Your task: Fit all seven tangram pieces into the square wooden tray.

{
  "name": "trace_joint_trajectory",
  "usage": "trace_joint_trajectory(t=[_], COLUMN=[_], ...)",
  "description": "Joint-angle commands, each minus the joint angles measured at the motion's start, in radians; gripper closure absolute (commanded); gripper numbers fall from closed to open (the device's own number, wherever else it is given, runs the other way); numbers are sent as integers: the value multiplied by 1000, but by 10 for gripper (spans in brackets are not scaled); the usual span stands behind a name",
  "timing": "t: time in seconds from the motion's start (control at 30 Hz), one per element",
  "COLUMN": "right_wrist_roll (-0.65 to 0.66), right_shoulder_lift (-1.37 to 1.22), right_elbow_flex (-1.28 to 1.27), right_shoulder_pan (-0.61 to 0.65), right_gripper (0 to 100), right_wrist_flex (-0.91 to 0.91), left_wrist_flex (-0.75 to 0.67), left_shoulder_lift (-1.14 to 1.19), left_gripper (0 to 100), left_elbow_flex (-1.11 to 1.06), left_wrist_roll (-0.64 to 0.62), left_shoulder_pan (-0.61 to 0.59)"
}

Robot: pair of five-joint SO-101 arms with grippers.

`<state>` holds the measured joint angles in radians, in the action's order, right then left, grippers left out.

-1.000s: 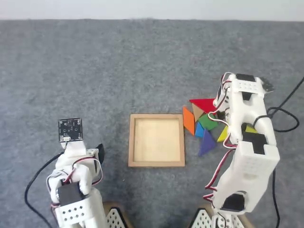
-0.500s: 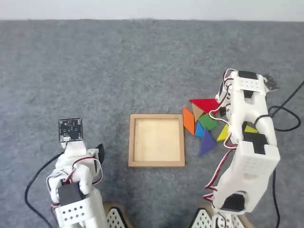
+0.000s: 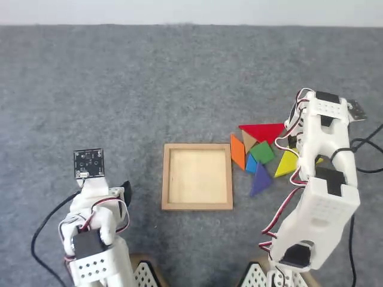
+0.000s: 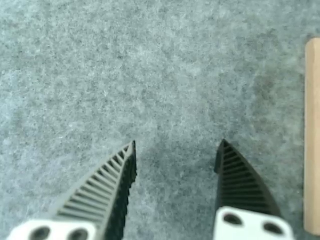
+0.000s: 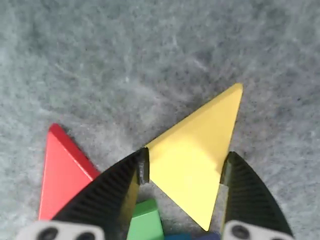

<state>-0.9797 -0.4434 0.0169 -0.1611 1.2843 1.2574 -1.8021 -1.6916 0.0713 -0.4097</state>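
The right claw (image 5: 185,160) is spread over the yellow wooden triangle (image 5: 196,165), one black finger at each side of the piece, which lies flat on the grey felt-covered desk (image 3: 119,89). The left claw (image 4: 177,147) is spread too, with nothing between its fingers, near the desk's front edge and well apart from the pieces. The square wooden tray (image 3: 197,146) sits between the two arms and holds no pieces. All seven lie in a cluster just beside the tray, on the right arm's side: an orange parallelogram (image 3: 237,151) nearest the tray, then a red triangle (image 3: 260,130), a small brown triangle (image 3: 248,140), a green square (image 3: 262,153), a small blue triangle (image 3: 251,164), a purple triangle (image 3: 259,179) and the yellow one farthest out.
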Motion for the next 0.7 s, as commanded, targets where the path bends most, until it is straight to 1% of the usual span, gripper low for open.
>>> trace_joint_trajectory(t=[0.0, 0.1, 0.33, 0.67], right_wrist_roll=[34, 61, 66, 58], right_shoulder_lift=[7, 8, -7, -77], right_elbow_flex=[28, 52, 66, 71], right_shoulder_pan=[22, 59, 105, 48], right_gripper=[764, 756, 623, 619], right_wrist_flex=[4, -10, -27, -19], left_wrist_flex=[5, 5, 5, 5], left_shoulder_lift=[-15, -15, -15, -15], left_gripper=[755, 755, 755, 755], left_elbow_flex=[8, 8, 8, 8], left_wrist_roll=[-9, -9, -9, -9], left_shoulder_pan=[-5, -5, -5, -5])
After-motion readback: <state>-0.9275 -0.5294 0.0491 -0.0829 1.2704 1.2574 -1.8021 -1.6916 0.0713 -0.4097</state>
